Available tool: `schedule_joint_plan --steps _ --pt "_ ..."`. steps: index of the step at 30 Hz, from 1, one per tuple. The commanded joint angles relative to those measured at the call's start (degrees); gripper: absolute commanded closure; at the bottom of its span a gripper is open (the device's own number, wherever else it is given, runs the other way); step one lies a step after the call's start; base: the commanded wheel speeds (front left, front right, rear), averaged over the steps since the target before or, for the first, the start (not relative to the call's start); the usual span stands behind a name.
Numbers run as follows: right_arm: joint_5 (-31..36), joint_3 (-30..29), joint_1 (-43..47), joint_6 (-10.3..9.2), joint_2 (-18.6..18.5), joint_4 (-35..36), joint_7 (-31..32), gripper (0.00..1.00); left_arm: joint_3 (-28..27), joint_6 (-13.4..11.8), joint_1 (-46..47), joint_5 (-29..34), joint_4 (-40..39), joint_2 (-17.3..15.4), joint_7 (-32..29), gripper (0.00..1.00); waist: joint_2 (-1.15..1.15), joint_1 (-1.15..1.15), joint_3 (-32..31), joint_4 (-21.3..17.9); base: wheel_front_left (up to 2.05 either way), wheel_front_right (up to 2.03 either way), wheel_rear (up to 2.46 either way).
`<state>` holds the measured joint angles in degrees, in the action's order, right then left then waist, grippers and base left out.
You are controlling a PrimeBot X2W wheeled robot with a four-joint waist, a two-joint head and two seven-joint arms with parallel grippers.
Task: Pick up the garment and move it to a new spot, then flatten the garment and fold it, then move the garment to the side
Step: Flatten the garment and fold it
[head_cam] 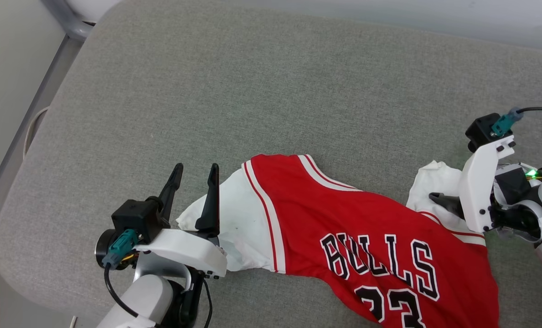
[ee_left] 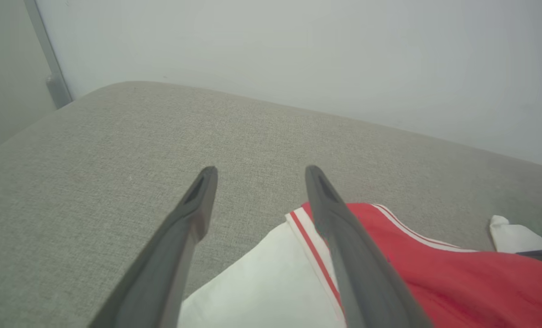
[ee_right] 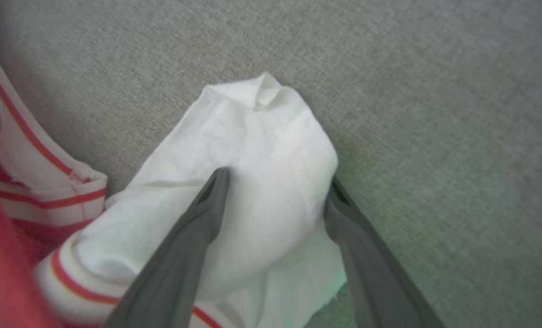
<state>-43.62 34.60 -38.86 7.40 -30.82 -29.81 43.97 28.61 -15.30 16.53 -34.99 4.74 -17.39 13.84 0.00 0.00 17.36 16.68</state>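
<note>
Garment (head_cam: 380,218) is laid crumpled and slanted across the near right part of the grey cushion (head_cam: 261,82). It is front up, with "BULLS" and "23" readable, and its lower part is cut off by the bottom edge of the head view. One white sleeve (head_cam: 234,214) is spread toward the robot's left. The other white sleeve (head_cam: 435,182) is bunched at the right.

Left gripper (head_cam: 196,168): fingers are held apart with nothing clamped between them, tips pointed away from the robot. In the left wrist view the left gripper (ee_left: 261,171) is seen over the outer edge of the left sleeve (ee_left: 261,282). One finger (ee_left: 357,264) is seen in line with the red-and-white trim, the other over bare cushion (ee_left: 116,159). Contact with the cloth cannot be told.

Right gripper (head_cam: 437,198): it is turned sideways, with fingers pointed toward the robot's left onto the bunched sleeve. In the right wrist view the right gripper (ee_right: 277,177) is seen spread wide, with a puffed fold of the right sleeve (ee_right: 261,136) sitting between the fingers. One finger (ee_right: 193,237) is laid on top of the cloth, and the other is tucked at the fold's edge. No squeeze on the fabric is seen.
</note>
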Motion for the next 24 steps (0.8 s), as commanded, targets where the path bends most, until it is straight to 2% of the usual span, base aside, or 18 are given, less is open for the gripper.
schedule_joint_plan --steps 1,2,5,11,16,19,20,24 --pt "-1.4 4.0 5.0 0.17 1.4 -3.2 3.1 0.69 -0.2 0.3 0.3 -0.1 0.3 0.4 0.5 0.0 0.0 0.0 0.0 0.0 0.0 0.0 0.0" --pt "-2.6 4.5 5.3 0.17 1.6 -4.0 4.1 1.0 -0.3 0.4 0.2 -0.2 0.6 0.4 0.5 0.0 0.0 0.0 -0.1 0.1 0.0 0.0 0.0" --pt "-4.1 4.8 4.0 0.16 1.7 -4.0 2.1 1.0 -0.4 0.5 -0.2 -0.4 1.4 0.5 0.6 0.0 0.0 0.0 -0.8 -0.1 0.0 0.0 0.0" --pt "-5.7 -0.6 -0.7 0.03 0.3 -3.8 -8.0 1.0 -0.6 0.6 -1.2 -1.2 2.4 -1.7 -1.6 0.0 0.0 0.0 -3.8 -1.5 0.0 0.0 0.0" --pt "-6.4 -5.9 2.2 0.06 0.3 -4.5 -15.0 1.0 -2.1 1.5 -2.5 -5.1 2.6 -5.4 -9.0 0.0 0.0 0.0 -7.2 -4.4 0.0 0.0 0.0" --pt "-6.5 -9.3 5.1 0.06 0.3 -4.5 -17.4 1.0 -2.8 1.6 -2.8 -7.2 1.6 -8.3 -14.2 0.0 0.0 0.0 -8.4 -6.9 0.0 0.0 0.0" --pt "-6.5 -9.3 5.1 0.06 0.3 -4.5 -17.4 1.0 -2.8 1.6 -2.8 -7.2 1.6 -8.3 -14.2 0.0 0.0 0.0 -8.4 -6.9 0.0 0.0 0.0" --pt "-5.9 -13.7 10.8 0.06 1.0 -3.0 -19.9 1.0 -3.6 1.1 -3.4 -10.5 -0.6 -12.6 -23.4 0.0 0.0 0.0 -9.3 -10.0 0.0 0.0 0.0"
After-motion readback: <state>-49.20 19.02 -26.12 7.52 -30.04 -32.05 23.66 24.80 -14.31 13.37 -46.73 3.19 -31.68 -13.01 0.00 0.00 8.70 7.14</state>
